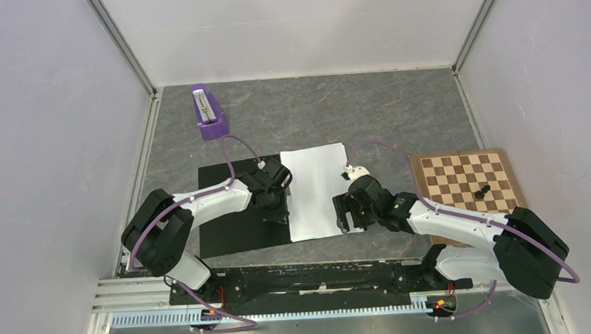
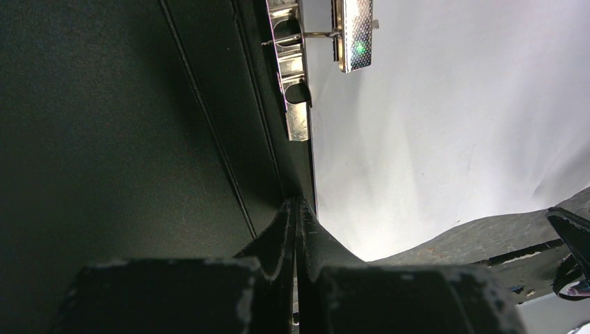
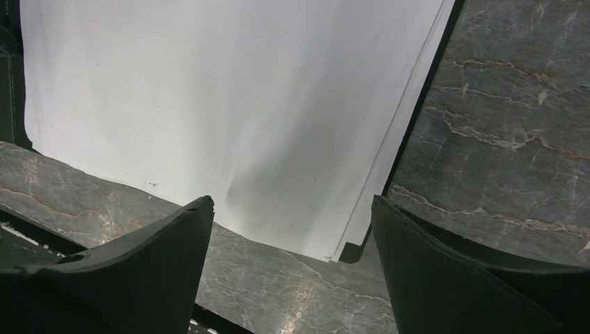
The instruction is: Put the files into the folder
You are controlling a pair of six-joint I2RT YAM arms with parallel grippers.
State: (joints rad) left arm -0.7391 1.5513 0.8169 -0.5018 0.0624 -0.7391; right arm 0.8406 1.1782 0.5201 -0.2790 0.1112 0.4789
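Note:
The folder [image 1: 233,209] lies open on the table, black inside up. Its metal spine clip [image 2: 292,76] runs down the middle. The white files [image 1: 317,189] lie flat on the folder's right half, and a black folder corner [image 3: 351,252] shows past their near edge. My left gripper [image 1: 281,213] is shut, with its tips [image 2: 296,205] down at the spine next to the files' left edge [image 2: 431,125]. Nothing shows between its fingers. My right gripper [image 1: 344,213] is open and empty, its jaws [image 3: 292,202] spread over the near right corner of the files [image 3: 222,104].
A chessboard [image 1: 467,180] with one dark piece [image 1: 481,192] lies to the right, next to my right arm. A purple holder [image 1: 210,114] stands at the back left. Grey walls close in the table on three sides.

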